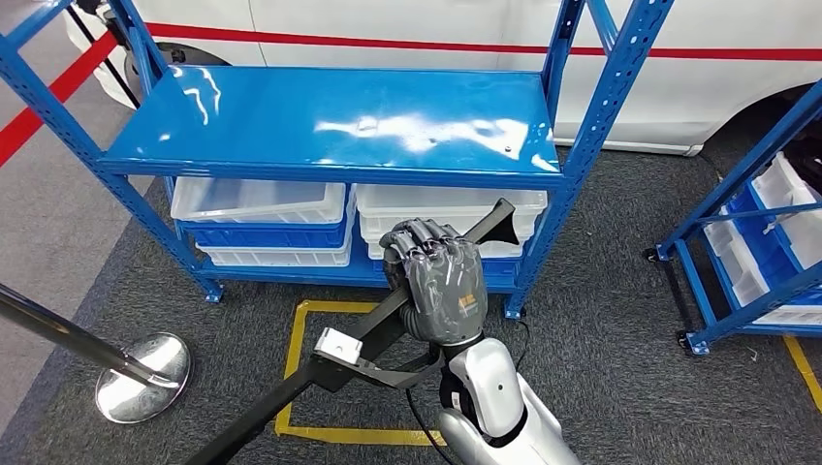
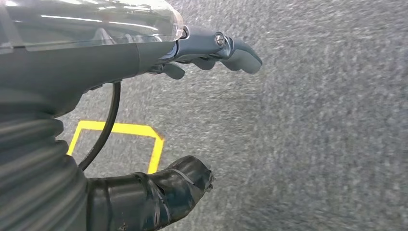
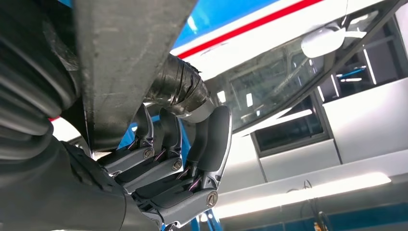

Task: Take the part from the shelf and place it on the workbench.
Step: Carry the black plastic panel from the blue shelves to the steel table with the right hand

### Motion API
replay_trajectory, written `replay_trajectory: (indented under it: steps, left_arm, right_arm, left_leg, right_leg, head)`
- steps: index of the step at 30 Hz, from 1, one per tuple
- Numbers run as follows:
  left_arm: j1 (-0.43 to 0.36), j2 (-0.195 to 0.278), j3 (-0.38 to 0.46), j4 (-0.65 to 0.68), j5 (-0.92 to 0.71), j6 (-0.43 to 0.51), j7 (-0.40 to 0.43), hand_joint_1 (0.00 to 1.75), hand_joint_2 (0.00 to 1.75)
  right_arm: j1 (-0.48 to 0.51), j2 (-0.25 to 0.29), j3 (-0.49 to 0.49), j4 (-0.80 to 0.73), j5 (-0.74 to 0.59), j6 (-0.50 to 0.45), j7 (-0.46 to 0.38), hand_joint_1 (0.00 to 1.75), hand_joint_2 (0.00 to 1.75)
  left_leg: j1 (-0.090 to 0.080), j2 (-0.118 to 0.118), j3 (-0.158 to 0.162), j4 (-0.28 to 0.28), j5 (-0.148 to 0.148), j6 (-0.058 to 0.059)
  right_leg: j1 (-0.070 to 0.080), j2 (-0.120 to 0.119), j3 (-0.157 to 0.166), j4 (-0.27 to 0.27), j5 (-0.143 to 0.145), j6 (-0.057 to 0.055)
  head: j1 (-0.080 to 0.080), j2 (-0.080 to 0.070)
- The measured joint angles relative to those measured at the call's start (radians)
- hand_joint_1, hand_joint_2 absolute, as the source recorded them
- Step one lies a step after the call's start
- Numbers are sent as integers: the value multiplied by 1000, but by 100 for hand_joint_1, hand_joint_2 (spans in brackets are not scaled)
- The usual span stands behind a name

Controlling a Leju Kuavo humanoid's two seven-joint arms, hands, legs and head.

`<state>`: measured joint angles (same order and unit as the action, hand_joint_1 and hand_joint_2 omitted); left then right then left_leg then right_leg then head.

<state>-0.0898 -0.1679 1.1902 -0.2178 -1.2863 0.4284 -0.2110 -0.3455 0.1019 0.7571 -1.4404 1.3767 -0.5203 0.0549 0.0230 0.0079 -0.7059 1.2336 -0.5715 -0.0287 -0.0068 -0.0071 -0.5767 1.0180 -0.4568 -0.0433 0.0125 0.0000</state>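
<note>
Head view showed the right hand [image 1: 436,281] clamped around a long black part [image 1: 359,344], slanting from seven to one o'clock before the blue shelf [image 1: 334,126]. Left hand [image 2: 211,50] hung over carpet [image 2: 312,134], fingers apart, holding nothing.

My right hand [image 1: 434,281] was dark grey, my forearm silver, the part [image 1: 388,325] black. The shelf [image 1: 339,121] was glossy blue, its bins [image 1: 260,201] white and blue. The carpet [image 1: 601,339] was speckled grey with yellow tape [image 1: 296,334]. The car [image 1: 679,68] was white behind a red barrier belt.
</note>
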Motion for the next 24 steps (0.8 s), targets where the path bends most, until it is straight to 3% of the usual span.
replay_trajectory:
  steps: [1, 2, 3, 4, 5, 7, 8, 13, 18, 19, 20, 22, 23, 24]
  left_arm:
    - [0, 0, 0, 0, 0, 0, 0, 0, 175]
    - [0, 0, 0, 0, 0, 0, 0, 0, 175]
    - [-1, 1, 0, 0, 0, 0, 0, 0, 175]
    - [-1, 2, 0, 0, 0, 0, 1, 0, 175]
    - [-2, 3, 0, 0, 0, 0, 1, 0, 175]
    - [-4, 3, 0, 0, 0, 0, 1, 0, 175]
    - [-4, 3, 0, 0, 0, 0, 1, 0, 175]
    - [-4, 3, 0, 0, 0, 0, 1, 0, 175]
    - [-3, 3, 0, 0, 0, 0, 1, 0, 175]
    - [-3, 2, 0, 0, 0, 0, 1, 0, 175]
    - [-2, 2, 1, 0, 0, 0, 1, 0, 175]
    - [-3, 1, 1, 0, 0, 0, 1, 0, 175]
    - [-2, -1, 1, 1, 0, 0, 1, 0, 175]
    - [-3, -3, 1, 1, 0, 0, 1, 0, 175]
  right_arm:
    - [0, 0, 0, 1, -1, 0, 0, 175, 175]
    - [1, 0, -1, 3, -2, -1, 0, 175, 175]
    - [1, 0, -1, 4, -4, -1, 0, 175, 175]
    - [1, 0, -2, 4, -6, -2, 0, 175, 175]
    - [2, 0, -3, 5, -8, -2, 0, 175, 175]
    - [1, 0, -4, 5, -10, -3, 0, 175, 175]
    - [1, 0, -5, 4, -10, -4, 0, 175, 175]
    - [1, 0, -5, 4, -10, -4, 0, 175, 175]
    - [2, 1, -7, 4, -11, -5, -1, 175, 175]
    - [3, 1, -8, 5, -11, -6, -1, 175, 175]
    - [4, 1, -9, 6, -12, -7, -2, 175, 175]
    - [5, 1, -13, 11, -18, -8, -6, 175, 175]
    - [4, 1, -14, 14, -23, -8, -9, 175, 175]
    - [3, 1, -15, 15, -27, -7, -13, 175, 175]
  left_leg:
    - [0, 0, -3, 43, -8, -2]
    - [0, 0, 9, 55, 5, -3]
    - [0, 0, 38, 34, 32, -4]
    - [1, 0, 81, -18, 57, -3]
    - [0, -1, 132, -88, 65, -2]
    - [-3, -2, 203, -192, 54, 0]
    - [-5, -3, 216, -213, 44, 0]
    - [-6, -4, 219, -221, 42, 2]
    - [-8, -9, 214, -227, 45, 13]
    - [-6, -7, 206, -228, 55, 21]
    - [-7, -5, 187, -229, 73, 34]
    - [-12, 1, 133, -225, 117, 56]
    - [-17, 1, 109, -221, 133, 59]
    - [-20, 1, 96, -218, 142, 56]
  right_leg:
    - [1, 0, -16, 4, 9, 1]
    - [1, 0, -32, 9, 18, 2]
    - [1, 0, -48, 14, 26, 4]
    - [0, 0, -62, 19, 33, 8]
    - [1, 1, -75, 24, 40, 12]
    - [3, 3, -89, 32, 48, 20]
    - [5, 3, -91, 33, 49, 22]
    - [4, 3, -91, 34, 50, 22]
    - [4, 1, -90, 30, 63, 29]
    - [4, 3, -94, 33, 58, 36]
    - [3, 4, -113, 101, 9, 43]
    - [6, 8, -80, 166, -46, 41]
    - [10, 8, -42, 163, -69, 28]
    - [14, 7, 15, 87, -48, 15]
  head:
    - [0, 0]
    - [0, 0]
    - [0, 0]
    - [0, 0]
    - [0, 0]
    - [0, 0]
    - [0, 0]
    - [0, 0]
    - [2, 0]
    - [2, 0]
    - [2, 0]
    - [3, 0]
    - [3, 0]
    - [3, 0]
